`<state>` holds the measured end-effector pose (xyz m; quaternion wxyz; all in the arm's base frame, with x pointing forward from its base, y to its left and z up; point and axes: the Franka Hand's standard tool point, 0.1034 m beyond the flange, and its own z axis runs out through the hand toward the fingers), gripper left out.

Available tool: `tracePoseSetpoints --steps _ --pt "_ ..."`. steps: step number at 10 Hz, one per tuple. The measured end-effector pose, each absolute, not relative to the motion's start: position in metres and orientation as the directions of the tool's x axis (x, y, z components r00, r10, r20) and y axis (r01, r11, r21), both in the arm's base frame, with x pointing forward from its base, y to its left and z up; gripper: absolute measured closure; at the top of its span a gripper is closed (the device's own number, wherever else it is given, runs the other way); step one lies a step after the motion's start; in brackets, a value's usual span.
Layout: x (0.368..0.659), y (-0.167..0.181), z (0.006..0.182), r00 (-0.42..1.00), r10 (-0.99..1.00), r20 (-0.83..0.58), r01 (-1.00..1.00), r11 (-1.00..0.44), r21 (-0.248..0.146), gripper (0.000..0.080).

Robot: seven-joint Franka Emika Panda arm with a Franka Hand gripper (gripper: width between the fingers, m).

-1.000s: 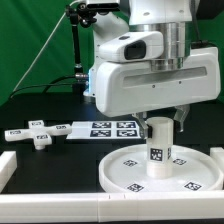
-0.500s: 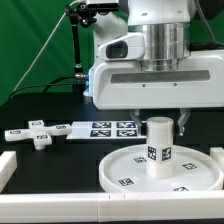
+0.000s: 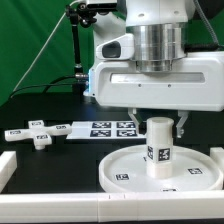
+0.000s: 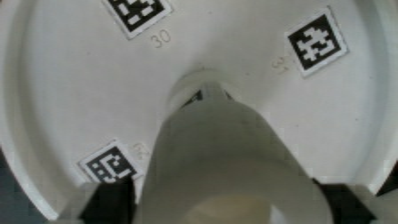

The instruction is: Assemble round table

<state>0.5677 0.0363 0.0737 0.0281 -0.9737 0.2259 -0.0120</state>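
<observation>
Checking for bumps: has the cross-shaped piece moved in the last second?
No. The cross-shaped piece sits just off the marker board's end on the exterior view's left, same as before.
</observation>
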Motion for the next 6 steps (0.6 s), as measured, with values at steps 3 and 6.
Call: tracePoseSetpoints --steps 3,6 --pt "0.563 0.039 0.083 0.944 -0.328 0.023 -0.326 -0.943 -0.061 0.0163" --pt "0.542 0.025 0.108 0.985 -0.168 0.040 -0.165 -0.984 -0.066 0.0151"
